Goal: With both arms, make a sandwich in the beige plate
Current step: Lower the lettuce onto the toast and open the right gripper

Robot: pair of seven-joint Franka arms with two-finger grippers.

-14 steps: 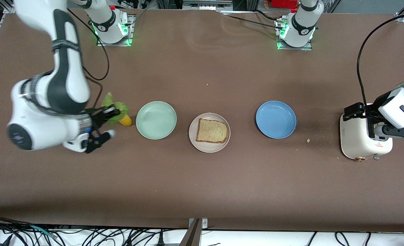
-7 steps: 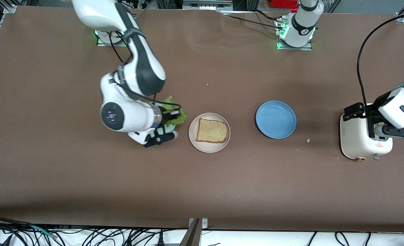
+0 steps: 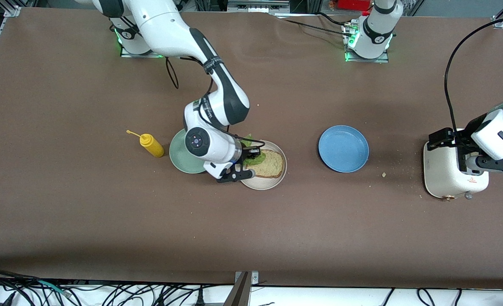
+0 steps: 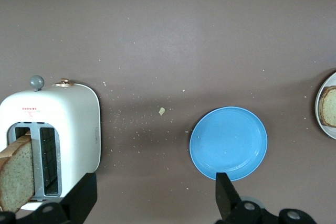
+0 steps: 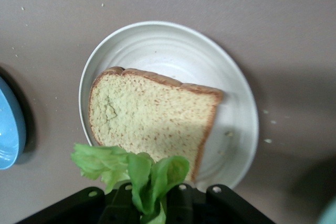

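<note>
In the front view, the right gripper [image 3: 246,163] has swung over from the yellow mustard bottle [image 3: 151,145] at the right arm's end of the table, past the mint-green plate [image 3: 182,156], and now hangs over the edge of the beige plate [image 3: 277,182]. Its fingers are clenched on a green lettuce leaf [image 3: 254,159]. One slice of bread [image 3: 270,164] lies flat in the beige plate, and the leaf hangs over the edge of the slice. That looks like the lettuce is about to go on the bread. The blue plate [image 3: 343,148] sits toward the left arm's end, near the white toaster [image 3: 449,174], where the left gripper [image 3: 464,156] waits. In the left wrist view, the left gripper's fingers [image 4: 83,196] are spread wide and hold nothing, just over the toaster [image 4: 68,124], where a second bread slice [image 4: 17,172] stands in a slot. In the right wrist view, the lettuce [image 5: 134,174] sticks out from the clenched fingers over the bread [image 5: 152,121] in the beige plate [image 5: 236,108]
</note>
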